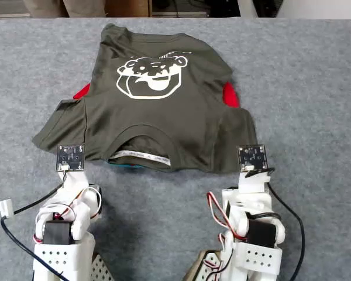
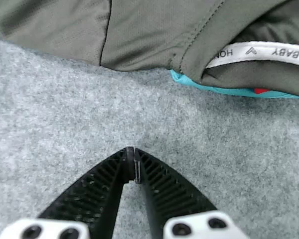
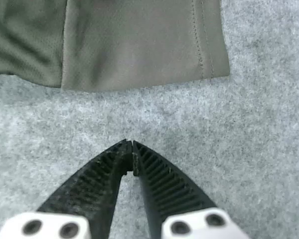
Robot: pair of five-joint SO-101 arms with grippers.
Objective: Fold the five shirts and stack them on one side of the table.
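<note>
An olive-green shirt with a white bear print lies spread flat in the middle of the table, collar toward the arms. Red cloth peeks out under both of its sides, and a teal edge shows under the collar. My left gripper is shut and holds nothing, hovering over bare felt just short of the collar and the teal edge. My right gripper is shut too, holding nothing, just short of the shirt's sleeve hem.
Grey felt covers the table, with open room to the left and right of the shirt pile. The two arm bases stand at the near edge, with cables trailing beside them.
</note>
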